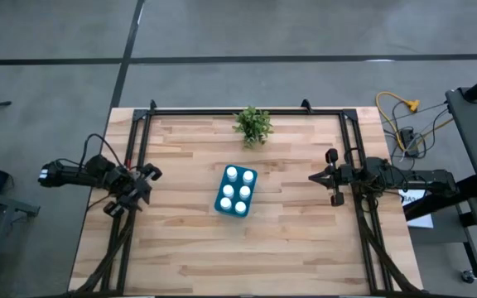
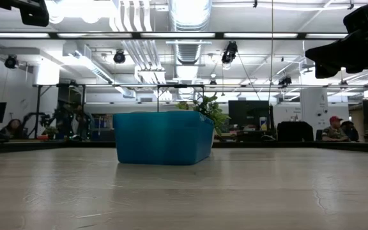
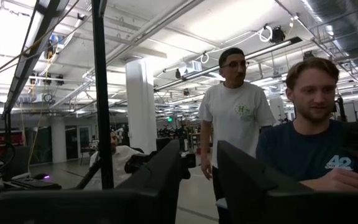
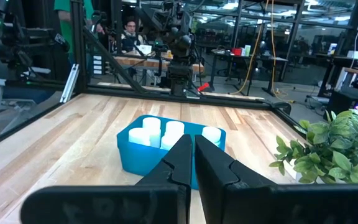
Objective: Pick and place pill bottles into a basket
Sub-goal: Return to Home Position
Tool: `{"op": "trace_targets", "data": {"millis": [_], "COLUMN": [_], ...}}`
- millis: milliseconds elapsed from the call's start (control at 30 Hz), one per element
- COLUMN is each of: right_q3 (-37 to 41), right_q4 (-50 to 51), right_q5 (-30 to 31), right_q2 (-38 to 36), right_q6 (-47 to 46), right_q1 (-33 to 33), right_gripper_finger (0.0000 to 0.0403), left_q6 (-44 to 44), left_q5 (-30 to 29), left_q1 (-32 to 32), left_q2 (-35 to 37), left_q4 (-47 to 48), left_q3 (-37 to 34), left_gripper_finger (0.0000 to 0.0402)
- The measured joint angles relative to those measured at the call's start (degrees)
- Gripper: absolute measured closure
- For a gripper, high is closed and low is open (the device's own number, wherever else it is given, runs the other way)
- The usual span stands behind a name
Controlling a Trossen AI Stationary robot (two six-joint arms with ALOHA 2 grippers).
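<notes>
Our right gripper (image 4: 191, 138), fingers pressed together on nothing, waits mid-right; the left gripper (image 1: 145, 184) is slightly open mid-left. Six pill bottles (image 1: 243, 191) stand in the central basket (image 4: 134, 158). They look light, rigid and slick, so we'd pinch below the cap.

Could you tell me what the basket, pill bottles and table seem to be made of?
The basket looks like smooth teal plastic: even, rounded walls. The pill bottles are probably matte white plastic. The table looks like pale wood, with grain and plank seams.
</notes>
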State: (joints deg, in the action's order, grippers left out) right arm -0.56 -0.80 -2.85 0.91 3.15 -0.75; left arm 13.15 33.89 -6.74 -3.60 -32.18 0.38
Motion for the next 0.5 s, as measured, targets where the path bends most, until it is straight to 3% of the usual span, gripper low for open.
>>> {"op": "trace_targets", "data": {"millis": [500], "right_q3": [0.00], "right_q4": [0.01], "right_q5": [0.00], "right_q2": [0.00], "right_q6": [0.00], "right_q1": [0.00], "right_gripper_finger": [0.0394], "left_q6": [-0.02], "left_q5": [-0.02], "left_q1": [-0.01], "left_q2": [0.06], "left_q4": [-0.40], "left_q3": [-0.01], "left_gripper_finger": [0.0363]}}
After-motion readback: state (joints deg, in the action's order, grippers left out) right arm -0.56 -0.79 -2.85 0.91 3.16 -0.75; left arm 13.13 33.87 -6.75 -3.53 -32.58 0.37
